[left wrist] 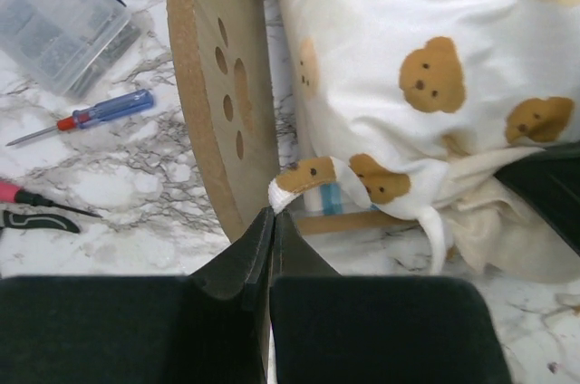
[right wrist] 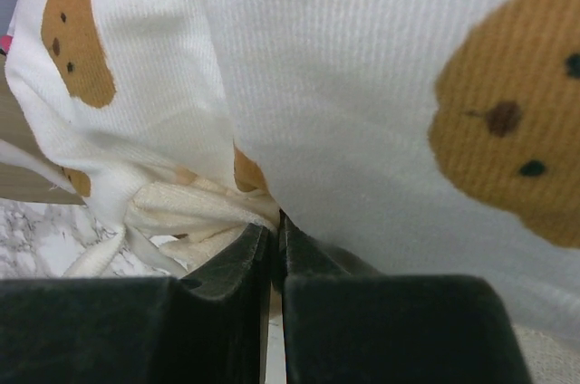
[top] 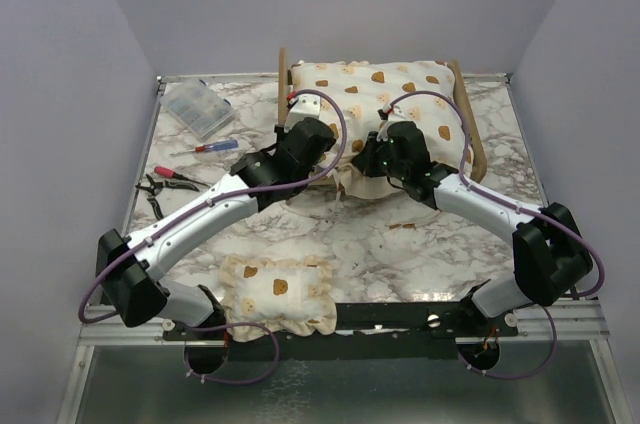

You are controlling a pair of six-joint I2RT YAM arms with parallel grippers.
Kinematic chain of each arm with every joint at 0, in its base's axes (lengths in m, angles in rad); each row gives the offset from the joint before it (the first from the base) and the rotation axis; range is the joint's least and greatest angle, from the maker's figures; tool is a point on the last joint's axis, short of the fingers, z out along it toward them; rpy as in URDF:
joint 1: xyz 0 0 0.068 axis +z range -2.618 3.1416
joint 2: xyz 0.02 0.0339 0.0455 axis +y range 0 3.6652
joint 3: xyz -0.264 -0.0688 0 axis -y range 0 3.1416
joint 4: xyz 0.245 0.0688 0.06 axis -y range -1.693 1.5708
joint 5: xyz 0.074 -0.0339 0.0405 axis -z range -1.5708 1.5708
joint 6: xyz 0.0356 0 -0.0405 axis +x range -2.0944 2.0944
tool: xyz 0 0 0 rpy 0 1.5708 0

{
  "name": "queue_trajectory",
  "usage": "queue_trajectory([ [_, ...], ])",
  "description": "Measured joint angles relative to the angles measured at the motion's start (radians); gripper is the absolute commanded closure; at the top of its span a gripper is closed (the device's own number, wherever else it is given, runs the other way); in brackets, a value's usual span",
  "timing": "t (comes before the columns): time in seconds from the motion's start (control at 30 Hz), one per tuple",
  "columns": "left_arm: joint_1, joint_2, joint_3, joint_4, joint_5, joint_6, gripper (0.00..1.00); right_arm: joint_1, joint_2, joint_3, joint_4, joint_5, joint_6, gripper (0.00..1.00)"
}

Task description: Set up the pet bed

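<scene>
The pet bed (top: 468, 124) stands at the back centre, its plywood headboard (left wrist: 222, 85) with the paw-print cutout on the left. A strip of the blue-and-white base (left wrist: 332, 198) shows under the cushion. The cream bear-print cushion (top: 385, 94) lies in the frame, its near edge hanging over the front. At the near left corner, my left gripper (left wrist: 272, 210) (top: 300, 124) is shut on the cushion's corner tie (left wrist: 304, 176). My right gripper (right wrist: 276, 225) (top: 372, 151) is shut on the cushion's near ruffled edge (right wrist: 190, 207), with the cushion (right wrist: 362, 85) filling its view.
The small bear-print pillow (top: 280, 289) lies at the front between the arm bases. On the left are a clear plastic parts box (top: 198, 109), a red-and-blue screwdriver (top: 205, 147) and pliers (top: 165, 184). Grey walls close in the table.
</scene>
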Motion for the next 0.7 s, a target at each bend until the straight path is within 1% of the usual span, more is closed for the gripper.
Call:
queue_trajectory([
  [0.2,0.055,0.086,0.020,0.008,-0.043,0.067,1.00,0.000,0.000,0.000,0.000,-0.019,0.000,0.91],
  [0.33,0.067,0.113,0.057,0.006,-0.067,0.097,1.00,0.000,0.000,0.000,0.000,-0.027,0.001,0.91],
  [0.7,0.066,0.137,0.119,-0.111,-0.132,0.113,1.00,0.000,0.000,0.000,0.002,-0.041,0.010,0.91],
])
